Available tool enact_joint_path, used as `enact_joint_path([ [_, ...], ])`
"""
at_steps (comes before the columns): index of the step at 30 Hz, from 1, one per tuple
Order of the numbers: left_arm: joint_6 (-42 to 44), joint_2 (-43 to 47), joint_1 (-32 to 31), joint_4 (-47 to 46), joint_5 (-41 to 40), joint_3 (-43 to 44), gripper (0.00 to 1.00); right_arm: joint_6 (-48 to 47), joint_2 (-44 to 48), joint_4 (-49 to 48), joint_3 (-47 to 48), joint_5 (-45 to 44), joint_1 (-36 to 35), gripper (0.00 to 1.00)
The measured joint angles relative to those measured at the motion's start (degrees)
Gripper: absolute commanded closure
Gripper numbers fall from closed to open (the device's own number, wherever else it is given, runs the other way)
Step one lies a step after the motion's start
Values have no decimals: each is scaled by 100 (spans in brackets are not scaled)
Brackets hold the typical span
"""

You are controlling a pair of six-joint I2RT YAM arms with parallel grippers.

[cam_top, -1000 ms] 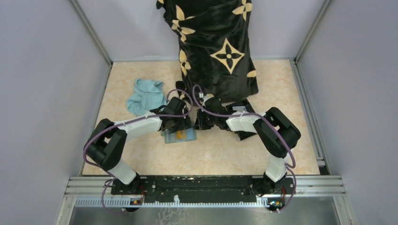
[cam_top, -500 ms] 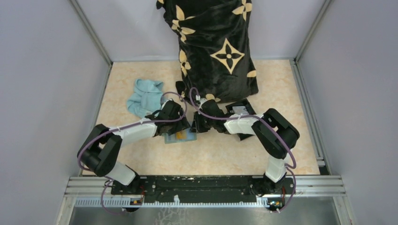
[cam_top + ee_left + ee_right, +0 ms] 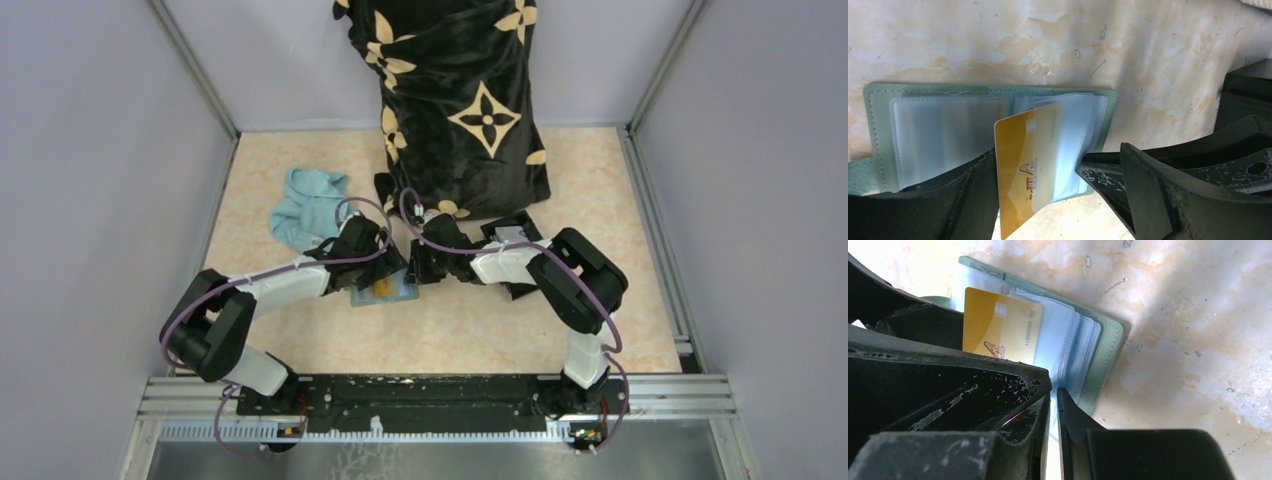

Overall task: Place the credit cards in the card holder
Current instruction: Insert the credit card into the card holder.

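The sage-green card holder (image 3: pixel 878 100) lies open on the table, its clear sleeves facing up (image 3: pixel 398 294). A tan-orange credit card (image 3: pixel 1025 170) sits tilted, its right part tucked in a sleeve (image 3: pixel 998 330). My left gripper (image 3: pixel 1035 165) is open and straddles the card. The card's left edge rests against the left finger and the right finger stands apart at the sleeve's edge. My right gripper (image 3: pixel 1054 395) is shut on a clear sleeve page at the holder's (image 3: pixel 1108 355) right side. In the top view both grippers, left (image 3: pixel 383 268) and right (image 3: pixel 420 270), meet over the holder.
A black box (image 3: pixel 515 240) lies just right of the right gripper and shows at the edge of the left wrist view (image 3: pixel 1248 85). A light blue cloth (image 3: pixel 310 205) lies at the back left. A large black fabric bag with tan flowers (image 3: pixel 460 100) stands at the back.
Both arms have shifted a little to the left, the left elbow dropping toward the near left. The grippers stay at the holder, which has not moved.
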State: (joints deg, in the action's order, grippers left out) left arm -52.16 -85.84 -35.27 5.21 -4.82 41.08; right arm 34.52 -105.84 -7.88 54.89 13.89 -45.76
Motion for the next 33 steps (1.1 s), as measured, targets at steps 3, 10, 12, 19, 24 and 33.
enact_joint_path([
  [3,-81,46,9,-7,-28,-26,9,61,-42,101,90,-52,-7,89],
  [10,-98,201,39,245,-210,-35,9,199,-160,197,278,-273,-85,90],
  [12,-96,289,37,387,-260,-48,8,223,-184,238,332,-334,-101,90],
  [19,-94,638,4,765,-376,-175,0,308,-262,201,415,-439,-111,90],
  [24,-94,739,2,850,-420,-234,3,313,-267,264,457,-485,-136,90],
  [33,-216,1097,2,529,-415,-643,19,308,-271,326,492,-525,-149,90],
])
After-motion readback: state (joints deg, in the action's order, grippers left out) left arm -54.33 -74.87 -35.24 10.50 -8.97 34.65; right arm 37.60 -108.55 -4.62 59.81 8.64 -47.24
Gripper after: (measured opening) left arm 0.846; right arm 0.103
